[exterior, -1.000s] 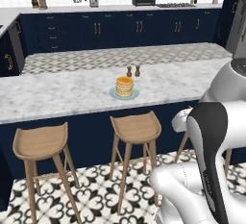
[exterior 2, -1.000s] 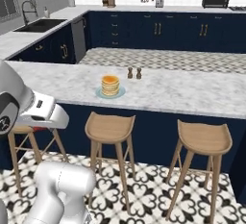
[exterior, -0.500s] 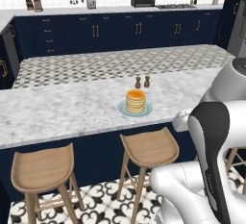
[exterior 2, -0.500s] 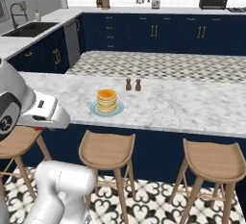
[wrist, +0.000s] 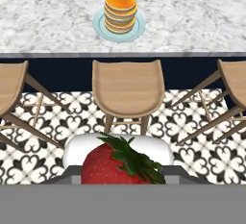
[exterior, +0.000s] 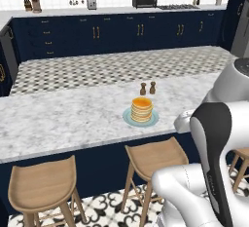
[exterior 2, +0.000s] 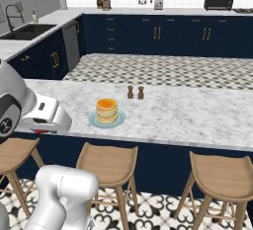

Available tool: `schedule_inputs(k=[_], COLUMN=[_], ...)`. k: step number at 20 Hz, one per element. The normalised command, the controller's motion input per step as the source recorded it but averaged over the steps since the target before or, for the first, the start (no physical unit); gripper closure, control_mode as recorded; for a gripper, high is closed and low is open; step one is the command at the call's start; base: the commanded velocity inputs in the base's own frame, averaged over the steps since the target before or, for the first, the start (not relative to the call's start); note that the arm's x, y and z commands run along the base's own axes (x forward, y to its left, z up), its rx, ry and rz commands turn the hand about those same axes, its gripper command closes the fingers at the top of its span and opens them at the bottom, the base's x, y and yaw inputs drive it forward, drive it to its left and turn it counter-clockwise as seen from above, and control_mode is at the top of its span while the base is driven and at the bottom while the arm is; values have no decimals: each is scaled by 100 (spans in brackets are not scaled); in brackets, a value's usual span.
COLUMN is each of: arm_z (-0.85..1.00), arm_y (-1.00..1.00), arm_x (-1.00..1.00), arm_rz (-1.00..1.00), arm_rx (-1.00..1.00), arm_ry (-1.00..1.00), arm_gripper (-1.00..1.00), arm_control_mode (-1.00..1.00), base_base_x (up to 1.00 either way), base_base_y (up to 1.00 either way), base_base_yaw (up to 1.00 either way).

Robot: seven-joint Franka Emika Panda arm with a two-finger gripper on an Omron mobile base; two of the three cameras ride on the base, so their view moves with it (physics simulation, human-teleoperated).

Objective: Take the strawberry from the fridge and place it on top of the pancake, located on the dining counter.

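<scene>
A: What has changed? The base has driven closer to the counter [exterior: 58, 119]; in both base views the pancake [exterior: 141, 109] now looms larger, the whole scene shifting with the camera

B: And the claw? The gripper [wrist: 122, 170] pinches the strawberry [wrist: 120, 165], seen at 6 o'clock in the hand view, with the pancake at 12 o'clock, well apart, beyond a stool [wrist: 127, 86]

A: Meaning? Fetching looks done; the reach over the stack remains
</scene>
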Motion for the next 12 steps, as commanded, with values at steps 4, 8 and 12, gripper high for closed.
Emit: schedule_inputs(k=[4,8,12], arm_z=[0,0,0], arm_y=[0,0,0], arm_x=[0,0,0], arm_rz=[0,0,0], arm_rx=[0,0,0], arm_ry=[0,0,0], arm_gripper=[100,100,100], arm_control_mode=[100,100,100], base_base_x=[54,30,0], base_base_y=[24,9,0], base_base_yaw=[-3,0,0])
